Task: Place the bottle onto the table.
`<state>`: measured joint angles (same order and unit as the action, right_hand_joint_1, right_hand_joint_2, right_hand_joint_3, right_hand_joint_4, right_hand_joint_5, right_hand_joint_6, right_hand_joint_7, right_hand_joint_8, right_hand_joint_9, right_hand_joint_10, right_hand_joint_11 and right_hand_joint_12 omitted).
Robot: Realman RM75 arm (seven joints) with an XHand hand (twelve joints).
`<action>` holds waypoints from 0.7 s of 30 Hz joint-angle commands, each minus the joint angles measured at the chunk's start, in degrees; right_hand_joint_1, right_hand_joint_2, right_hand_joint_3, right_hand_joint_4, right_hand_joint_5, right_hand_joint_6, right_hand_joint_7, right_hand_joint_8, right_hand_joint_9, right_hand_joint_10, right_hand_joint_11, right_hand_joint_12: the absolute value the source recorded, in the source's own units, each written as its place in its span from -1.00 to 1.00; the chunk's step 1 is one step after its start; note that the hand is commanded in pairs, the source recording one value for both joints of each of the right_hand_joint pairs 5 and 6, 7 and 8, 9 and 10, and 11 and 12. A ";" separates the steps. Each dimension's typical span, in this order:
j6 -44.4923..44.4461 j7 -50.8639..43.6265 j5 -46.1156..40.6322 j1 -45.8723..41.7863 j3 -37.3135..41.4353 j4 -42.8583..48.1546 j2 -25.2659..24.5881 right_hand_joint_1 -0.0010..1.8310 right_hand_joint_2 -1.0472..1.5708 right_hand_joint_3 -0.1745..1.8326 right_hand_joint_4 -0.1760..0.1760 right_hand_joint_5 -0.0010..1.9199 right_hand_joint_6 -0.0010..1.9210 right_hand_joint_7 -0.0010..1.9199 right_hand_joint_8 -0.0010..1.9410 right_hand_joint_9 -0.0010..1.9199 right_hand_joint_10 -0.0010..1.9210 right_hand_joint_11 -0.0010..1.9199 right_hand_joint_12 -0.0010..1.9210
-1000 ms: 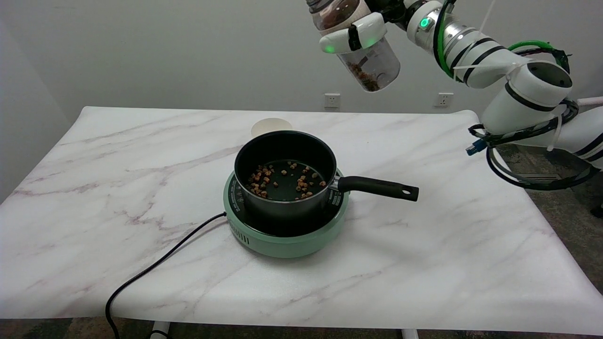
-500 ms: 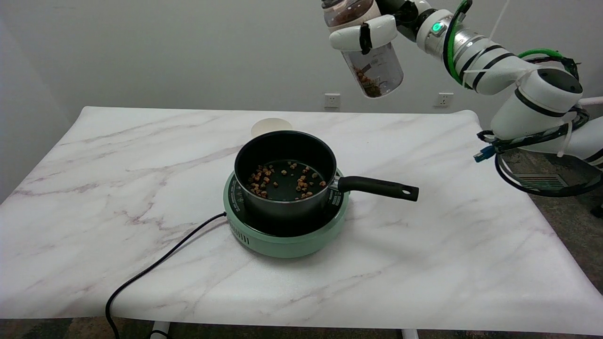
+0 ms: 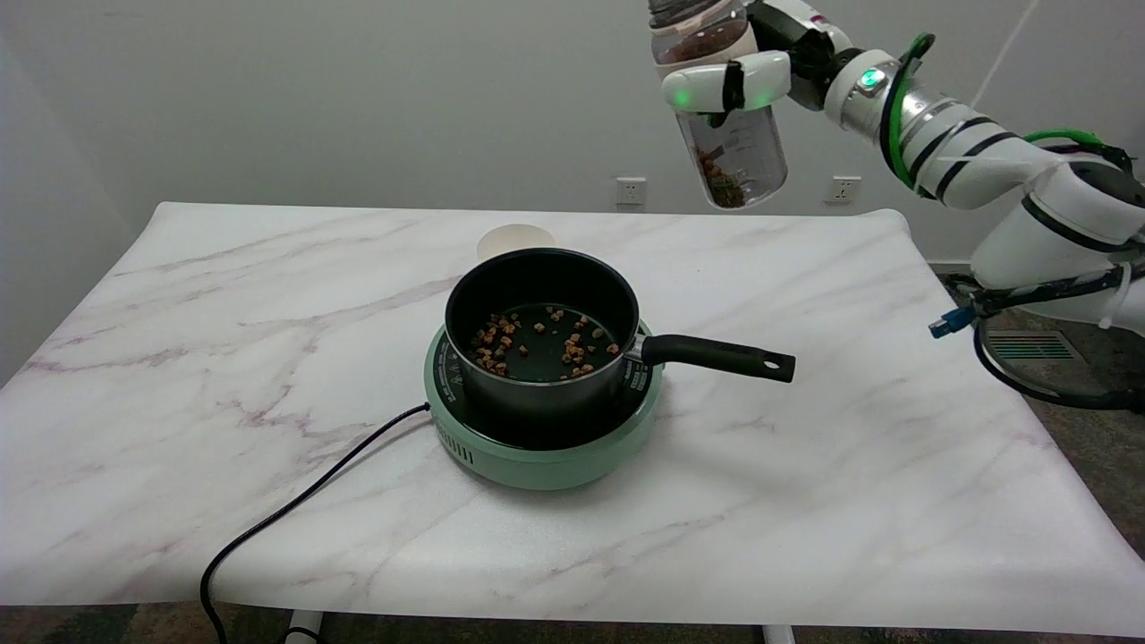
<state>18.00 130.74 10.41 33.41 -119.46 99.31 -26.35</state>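
The right hand point(image 3: 751, 67) holds the bottle point(image 3: 729, 116) high in the air, fingers wrapped around its upper body, with the arm reaching in from the right. The bottle hangs from the grip with its long axis close to upright, base tipped slightly toward the arm and neck up at the picture's top edge. Brown bits sit in its lower part, and more show near the neck.

The table point(image 3: 894, 429) lies well below the hand, and the coming move turns on that drop: the base has to come down flat, so the slight tilt probably wants squaring before contact. Straight under the hand, and out toward the arm, the marble looks bare, a fair landing spot.

Below and to the side away from the arm stands the pot point(image 3: 541, 326) on the green cooker point(image 3: 537, 447), with the same brown bits scattered inside. Its handle point(image 3: 716, 356) sticks out toward the arm's side and ends almost under the bottle, nearer the camera; this is the thing most likely to be struck if the descent drifts forward. A pale round lid point(image 3: 514, 240) lies behind the pot. The cord point(image 3: 295, 510) runs off the cooker's left side, well clear.
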 commanded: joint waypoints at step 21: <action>-20.28 0.80 -6.84 -33.02 35.85 -6.95 2.08 0.47 0.45 -0.06 0.00 0.62 0.62 0.60 0.59 0.60 0.60 0.32 0.32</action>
<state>4.66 131.39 7.38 7.86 -92.21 96.09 -24.98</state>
